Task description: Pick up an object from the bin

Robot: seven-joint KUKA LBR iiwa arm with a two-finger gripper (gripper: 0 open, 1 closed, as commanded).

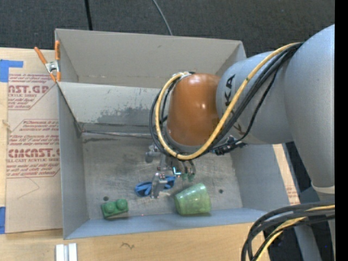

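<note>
Black letters "KA" stand on the grey arm (272, 102), near its wrist. Left of the bin (147, 48), a cardboard sheet (27, 129) carries red print: "CAST.GP" near the top, a similar word lower down, and beneath it small lines that appear to read "CELL-CAST ACRYLIC SHEET". The remaining print cannot be read.

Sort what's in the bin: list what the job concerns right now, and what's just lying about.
In the job:
- small blue piece on the floor of the bin, right by the jaws

Lying about:
- green studded brick, front left corner
- pale green cup, front, beside the blue piece
</note>
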